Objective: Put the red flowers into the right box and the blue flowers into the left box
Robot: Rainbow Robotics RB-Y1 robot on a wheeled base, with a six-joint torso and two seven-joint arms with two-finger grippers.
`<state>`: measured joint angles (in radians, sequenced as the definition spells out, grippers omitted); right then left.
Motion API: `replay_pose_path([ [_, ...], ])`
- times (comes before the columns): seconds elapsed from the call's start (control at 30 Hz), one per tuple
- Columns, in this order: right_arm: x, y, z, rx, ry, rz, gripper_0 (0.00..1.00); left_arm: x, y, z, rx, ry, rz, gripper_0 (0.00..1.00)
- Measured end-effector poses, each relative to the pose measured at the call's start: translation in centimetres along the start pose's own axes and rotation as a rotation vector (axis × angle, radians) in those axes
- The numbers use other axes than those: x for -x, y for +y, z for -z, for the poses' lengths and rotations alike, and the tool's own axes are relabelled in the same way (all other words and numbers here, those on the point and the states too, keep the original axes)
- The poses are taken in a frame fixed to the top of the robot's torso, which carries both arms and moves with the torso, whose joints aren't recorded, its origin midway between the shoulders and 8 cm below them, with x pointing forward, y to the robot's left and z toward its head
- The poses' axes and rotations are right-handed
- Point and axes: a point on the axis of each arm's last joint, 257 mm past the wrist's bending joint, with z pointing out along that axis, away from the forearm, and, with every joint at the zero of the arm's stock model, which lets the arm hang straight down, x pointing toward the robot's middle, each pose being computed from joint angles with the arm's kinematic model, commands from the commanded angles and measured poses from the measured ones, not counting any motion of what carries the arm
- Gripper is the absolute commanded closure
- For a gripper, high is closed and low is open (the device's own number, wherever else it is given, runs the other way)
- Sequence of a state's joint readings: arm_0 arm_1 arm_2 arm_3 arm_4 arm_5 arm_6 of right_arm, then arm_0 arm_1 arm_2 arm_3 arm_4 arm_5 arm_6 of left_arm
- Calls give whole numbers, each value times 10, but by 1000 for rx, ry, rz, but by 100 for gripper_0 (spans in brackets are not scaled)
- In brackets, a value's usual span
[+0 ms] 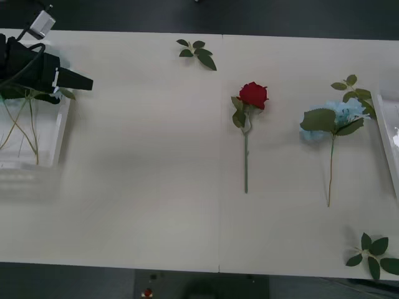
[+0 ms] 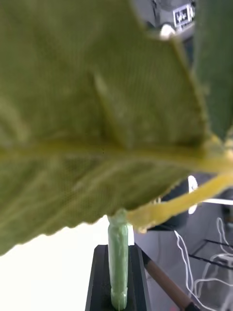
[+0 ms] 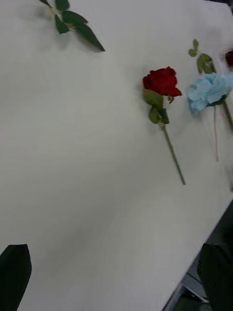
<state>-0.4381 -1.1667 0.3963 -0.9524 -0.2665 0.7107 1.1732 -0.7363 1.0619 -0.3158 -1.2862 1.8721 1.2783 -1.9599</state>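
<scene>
Here, in the front view, a shallow white rectangular box (image 1: 59,134) lies at the far left of the pale table (image 1: 143,187). Thin green stems (image 1: 30,128) rest inside it, their heads hidden beneath the arm. The black left tool (image 1: 75,80) hangs over the box's upper edge at the upper left. In the left wrist view its two black fingers (image 3: 14,274) sit at the bottom corners, spread wide with nothing between them.

A flowerless green leaf sprig (image 1: 198,52) lies at the upper centre of the table. Right of centre a red artificial rose (image 1: 252,94) lies alone on the table, bloom toward the top of the frame and its thin green stem running straight down. It is well apart from both boxes.

Farther right a pale-blue fluffy artificial flower (image 1: 343,115) with large green leaves lies parallel to the rose. A second leaf sprig (image 1: 355,90) touches its upper right side. At the right edge shows a sliver of a white straight-edged box (image 1: 389,134), just beside the blue head. A third leaf sprig (image 1: 374,254) lies at the lower right corner.

In the right wrist view, the black right tool (image 2: 118,279) is closed on a pale green plastic stem (image 2: 118,252). A large green leaf (image 2: 87,107) stands close before the camera, and the bloom cannot be seen.
</scene>
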Motion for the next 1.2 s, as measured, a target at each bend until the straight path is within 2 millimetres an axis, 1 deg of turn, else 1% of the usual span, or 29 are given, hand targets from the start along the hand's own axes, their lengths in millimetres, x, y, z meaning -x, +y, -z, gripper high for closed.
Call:
replay_pose_path([
  [0.07, -9, 4, -2, 0, 20, -3, 100, -5, -28, -6, -59, 16, 35, 0],
  [0.1, -10, 5, -2, 1, 24, -4, 100, -11, -42, -9, -87, 29, 38, 0],
  [0.2, -9, 10, -2, 10, 20, -1, 100, -28, -76, -16, -157, 64, 4, 0],
  [0.27, -11, 23, -2, 29, 18, -2, 100, -38, -92, -20, -200, 78, -1, 0],
  [0.37, -8, 44, -3, 67, -10, -5, 100, -48, -116, -24, -264, 91, 32, 0],
  [0.47, -7, 53, -2, 82, -15, -7, 100, -54, -134, -30, -290, 80, 30, 0],
  [0.53, -7, 54, -2, 84, -15, -6, 58, -59, -143, -35, -291, 79, 1, 0],
  [0.57, -7, 55, -2, 84, -16, -5, 18, -63, -145, -37, -283, 83, -19, 0],
  [0.6, -7, 55, -2, 85, -17, -4, 0, -65, -146, -39, -274, 89, -39, 0],
  [0.77, -2, 61, 0, 100, -26, 11, 0, -86, -139, -52, -199, 148, -128, 0],
  [0.83, 0, 62, 1, 103, -32, 42, 0, -103, -132, -54, -161, 208, -172, 0],
  [0.93, 4, 66, 3, 110, -42, 51, 0, -125, -119, -52, -90, 303, -216, 0],
  [1.03, 10, 84, 10, 174, -44, -8, 0, -139, -106, -48, -12, 373, -300, 0],
  [1.1, 20, 98, 18, 230, -53, -38, 0, -143, -105, -47, 16, 392, -348, 0],
  [1.2, 32, 111, 36, 312, -54, 0, 0, -142, -107, -48, 31, 395, -465, 0],
])
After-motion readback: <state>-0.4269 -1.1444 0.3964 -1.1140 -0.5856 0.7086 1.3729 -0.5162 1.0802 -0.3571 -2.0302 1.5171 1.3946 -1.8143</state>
